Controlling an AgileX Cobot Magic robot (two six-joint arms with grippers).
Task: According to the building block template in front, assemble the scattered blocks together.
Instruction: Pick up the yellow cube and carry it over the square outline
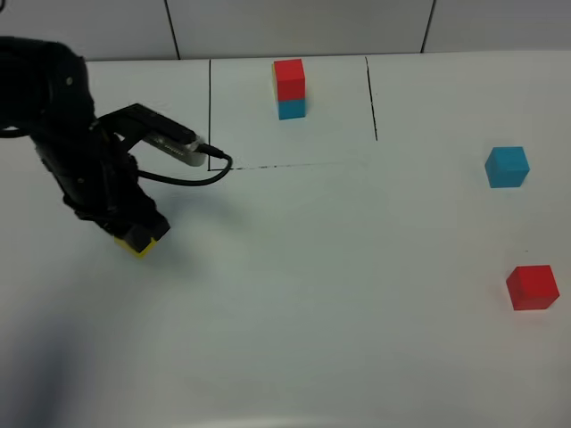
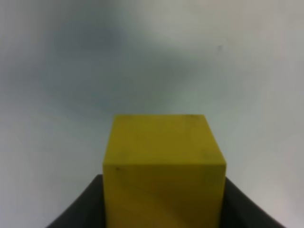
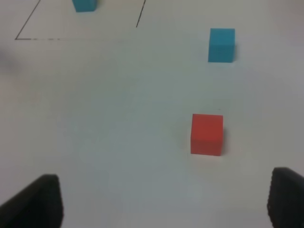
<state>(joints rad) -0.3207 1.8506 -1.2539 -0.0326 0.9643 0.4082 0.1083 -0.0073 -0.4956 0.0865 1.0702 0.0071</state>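
The template stack (image 1: 290, 89), a red block on a blue one, stands inside the black-lined area at the back; its blue block shows in the right wrist view (image 3: 84, 4). My left gripper (image 1: 136, 234) is shut on a yellow block (image 1: 140, 242) low over the table's left side. In the left wrist view the yellow block (image 2: 164, 166) sits between the dark fingers (image 2: 80, 209). A loose blue block (image 1: 507, 167) (image 3: 221, 44) and a loose red block (image 1: 533, 287) (image 3: 206, 134) lie at the right. My right gripper (image 3: 161, 204) is open and empty, short of the red block.
Black lines (image 1: 210, 116) mark the template area at the back of the white table. A black cable (image 1: 192, 176) loops off the left arm. The right arm is out of the exterior high view.
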